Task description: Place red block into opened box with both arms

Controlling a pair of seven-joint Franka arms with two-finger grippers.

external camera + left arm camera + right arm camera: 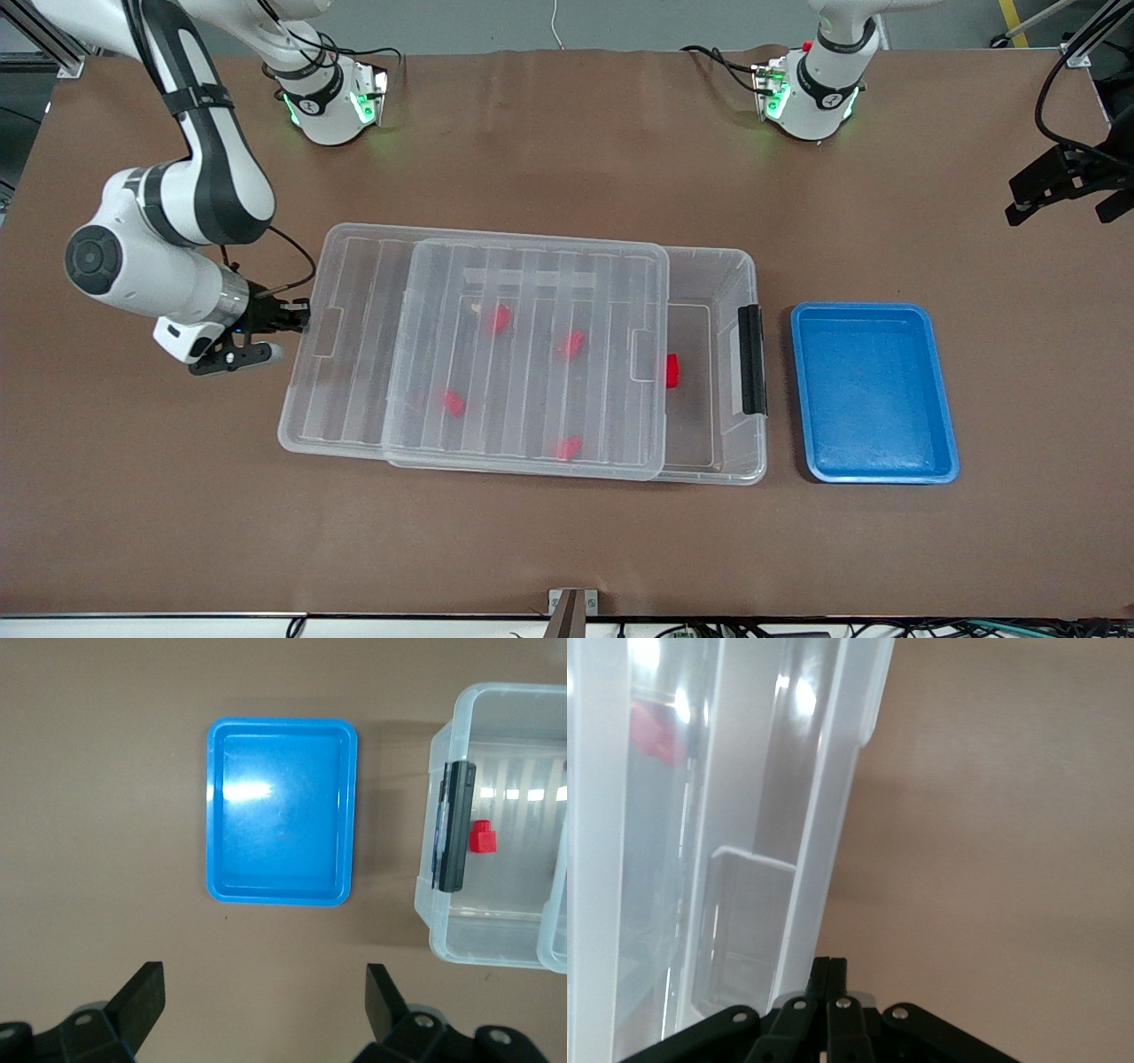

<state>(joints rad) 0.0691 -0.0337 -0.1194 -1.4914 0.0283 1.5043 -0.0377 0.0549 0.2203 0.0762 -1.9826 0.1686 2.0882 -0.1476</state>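
Note:
The box (pixel 714 266) lies mid-table with its ribbed lid (pixel 354 292) slid toward the right arm's end. The end with the black clip (pixel 752 359) is left uncovered. One red block (pixel 672 370) (pixel 483 836) lies in that uncovered part. Several more red blocks (pixel 571 344) show through the lid. My right gripper (pixel 299 317) (pixel 830 962) is shut with nothing between its fingers. Its tips are at the lid's short end rim (pixel 824 859), by the tab. My left gripper (pixel 263 970) hangs open high over bare table beside the blue tray. It is at the right edge of the front view.
A blue tray (pixel 873 394) (pixel 282 811) with nothing in it sits beside the box's clip end, toward the left arm's end. My black left gripper juts in at that table edge. Brown table surface surrounds the box.

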